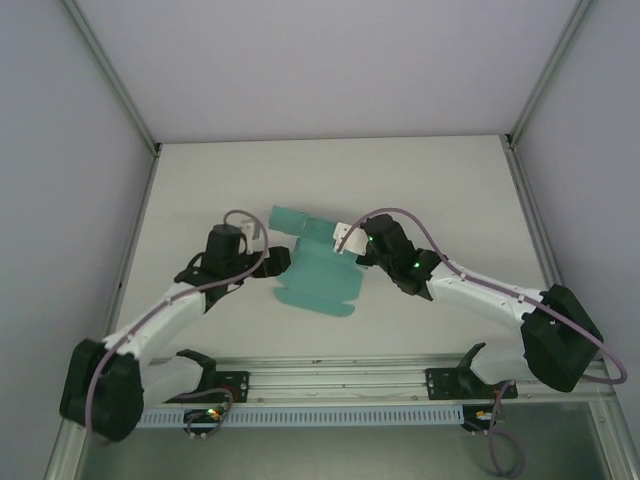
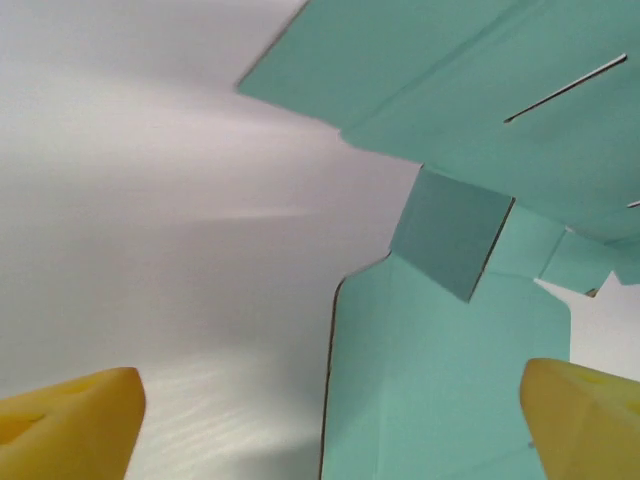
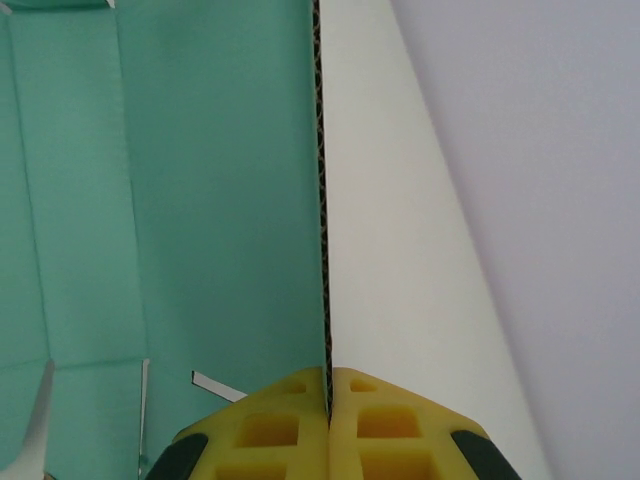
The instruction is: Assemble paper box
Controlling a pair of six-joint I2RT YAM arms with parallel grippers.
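Observation:
The paper box [image 1: 318,268] is a teal die-cut card sheet with flaps, lying partly lifted in the middle of the table between the two arms. My right gripper [image 1: 345,238] is shut on the sheet's right edge; in the right wrist view the yellow pads [image 3: 300,420] pinch the thin corrugated edge of the paper box [image 3: 200,200], which rises up the frame. My left gripper [image 1: 275,262] sits at the sheet's left side. Its yellow fingertips [image 2: 70,425] stand wide apart, and the paper box [image 2: 440,380] lies between and beyond them, one flap folded up.
The white table [image 1: 330,170] is walled by grey panels at the back and both sides. A metal rail [image 1: 330,378] with the arm bases runs along the near edge.

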